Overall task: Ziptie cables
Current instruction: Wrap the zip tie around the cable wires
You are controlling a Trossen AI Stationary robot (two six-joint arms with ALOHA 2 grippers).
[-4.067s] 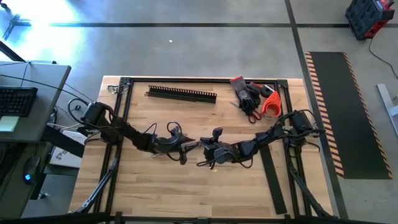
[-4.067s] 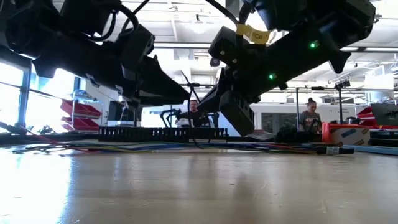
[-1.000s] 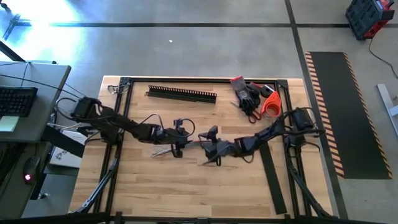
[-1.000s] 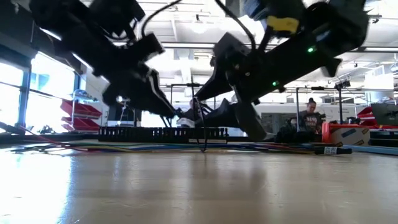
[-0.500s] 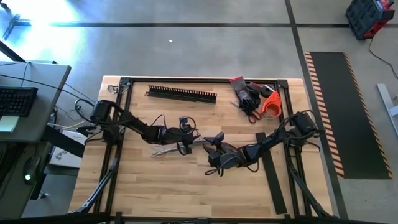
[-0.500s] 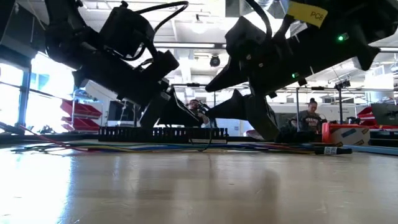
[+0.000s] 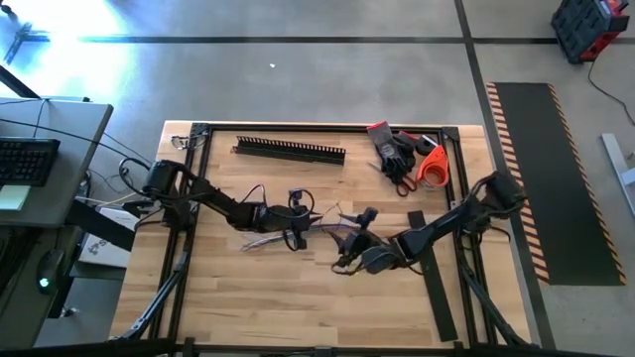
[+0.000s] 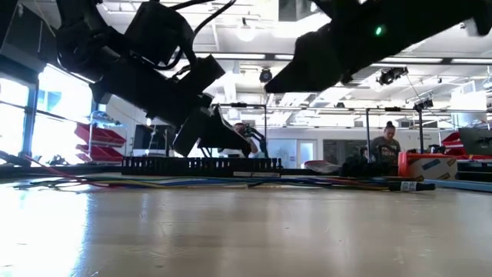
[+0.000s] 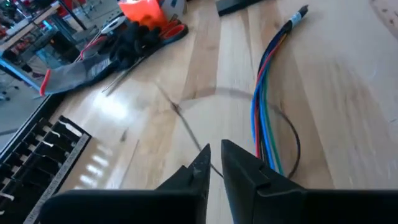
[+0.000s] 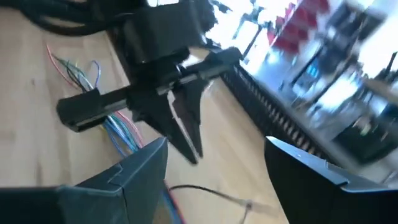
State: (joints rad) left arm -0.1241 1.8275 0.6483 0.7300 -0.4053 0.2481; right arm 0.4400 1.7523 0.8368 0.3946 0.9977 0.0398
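With the left pincer [image 9: 214, 163] nearly closed on a thin zip tie [image 9: 186, 127] and the right pincer [image 10: 214, 158] wide, the tie could slip off the cables [image 9: 266, 99].

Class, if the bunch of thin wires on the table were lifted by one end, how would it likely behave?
The cables would probably droop: thin strands, already curving on the table. They look light, so a push from the left gripper beside them should slide them. Their ends fan apart, so they may splay.
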